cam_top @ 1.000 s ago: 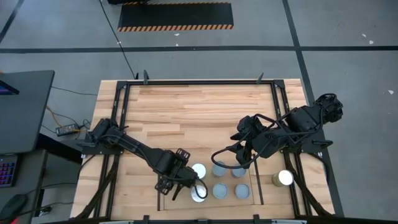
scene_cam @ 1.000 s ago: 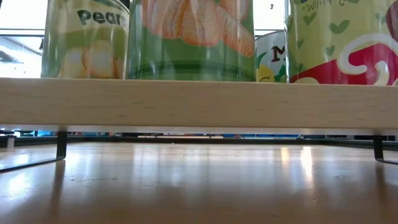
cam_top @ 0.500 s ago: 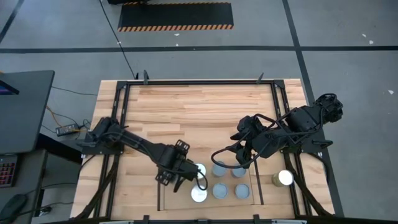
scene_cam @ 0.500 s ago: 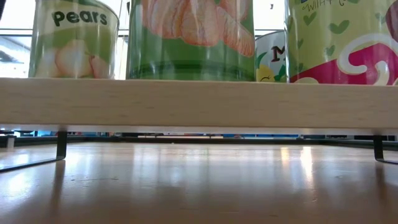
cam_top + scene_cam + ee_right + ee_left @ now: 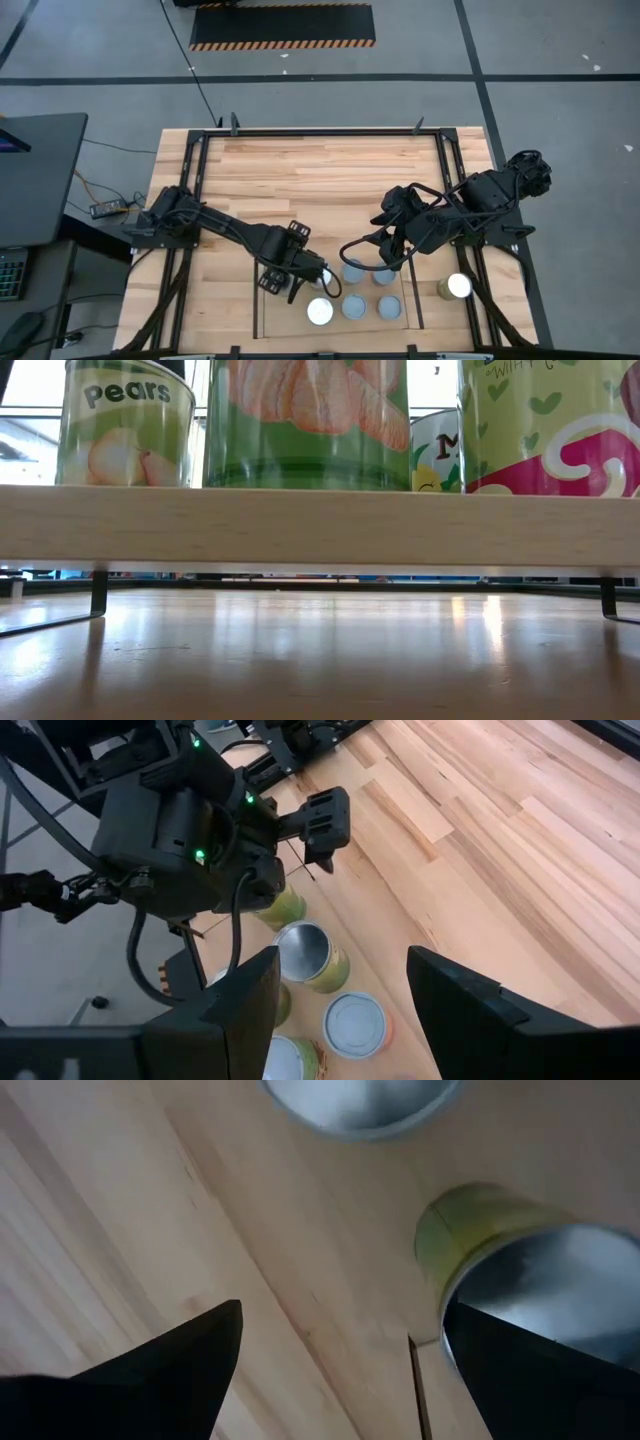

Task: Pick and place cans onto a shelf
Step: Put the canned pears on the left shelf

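Grey floor with dark tape lines around a light-wood table (image 5: 330, 170).
Shelf (image 5: 345, 300) sits at the table's near edge, holding cans (image 5: 353, 307); one can (image 5: 458, 286) stands by the right edge. Left pincer (image 5: 305, 283) open beside the shelf; right pincer (image 5: 385, 262) open above it.

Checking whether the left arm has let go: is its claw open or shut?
Open. The left claw hangs over the shelf, fingers spread wide with bare wood between them, one beside a can.
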You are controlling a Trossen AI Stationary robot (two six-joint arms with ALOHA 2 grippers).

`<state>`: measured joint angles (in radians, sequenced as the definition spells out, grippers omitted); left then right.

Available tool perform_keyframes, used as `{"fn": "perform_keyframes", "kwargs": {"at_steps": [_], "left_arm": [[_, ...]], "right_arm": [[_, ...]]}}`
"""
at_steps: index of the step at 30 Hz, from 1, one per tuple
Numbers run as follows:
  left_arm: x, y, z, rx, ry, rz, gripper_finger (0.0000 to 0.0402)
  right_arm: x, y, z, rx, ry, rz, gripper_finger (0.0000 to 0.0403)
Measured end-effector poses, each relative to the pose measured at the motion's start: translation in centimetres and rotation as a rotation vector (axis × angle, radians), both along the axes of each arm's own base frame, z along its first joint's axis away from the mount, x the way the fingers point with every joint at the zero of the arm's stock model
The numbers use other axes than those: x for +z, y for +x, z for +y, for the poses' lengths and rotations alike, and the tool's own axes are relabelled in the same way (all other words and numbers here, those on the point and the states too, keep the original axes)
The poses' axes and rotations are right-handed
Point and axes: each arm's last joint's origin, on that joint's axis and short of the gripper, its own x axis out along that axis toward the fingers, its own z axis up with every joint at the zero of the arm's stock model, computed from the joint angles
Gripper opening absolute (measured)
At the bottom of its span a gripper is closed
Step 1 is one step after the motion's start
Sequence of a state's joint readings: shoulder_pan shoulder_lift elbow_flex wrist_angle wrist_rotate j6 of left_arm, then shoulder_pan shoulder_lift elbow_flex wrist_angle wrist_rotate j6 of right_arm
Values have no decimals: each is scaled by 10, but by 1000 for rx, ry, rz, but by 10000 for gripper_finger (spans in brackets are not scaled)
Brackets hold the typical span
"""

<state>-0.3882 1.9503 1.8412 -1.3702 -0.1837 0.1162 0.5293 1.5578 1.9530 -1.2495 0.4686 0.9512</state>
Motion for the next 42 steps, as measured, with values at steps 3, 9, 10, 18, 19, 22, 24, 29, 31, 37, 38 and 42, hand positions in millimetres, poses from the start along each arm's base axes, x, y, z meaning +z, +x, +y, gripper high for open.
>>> {"fn": "perform_keyframes", "kwargs": {"at_steps": [3,9,10,18,19,22,24,29,31,37,38,42], "left_arm": [[0,3,-2,-2,-12,-30,355],[1,4,-2,0,-3,-46,355],[0,3,-1,-1,2,-35,355],[0,-4,1,4,29,34,355],[0,-5,1,4,30,35,355],[0,-6,1,2,35,49,355],[0,-7,1,-3,33,64,355],[0,-7,1,-3,30,65,355],[0,-7,2,-3,30,64,355],[0,-6,2,-9,40,54,355],[0,-6,2,-9,45,52,355],[0,-6,2,-9,46,51,355]], "right_arm": [[0,0,0,1,-1,0,226],[0,0,0,1,-1,0,226],[0,0,0,1,-1,0,226],[0,0,0,4,-7,1,226],[0,0,0,4,-7,1,226],[0,0,0,5,-8,1,226],[0,0,0,5,-8,1,226],[0,0,0,6,-9,1,226],[0,0,0,6,-9,1,226],[0,0,0,6,-9,1,226],[0,0,0,6,-9,1,226],[0,0,0,6,-9,1,226]]}}
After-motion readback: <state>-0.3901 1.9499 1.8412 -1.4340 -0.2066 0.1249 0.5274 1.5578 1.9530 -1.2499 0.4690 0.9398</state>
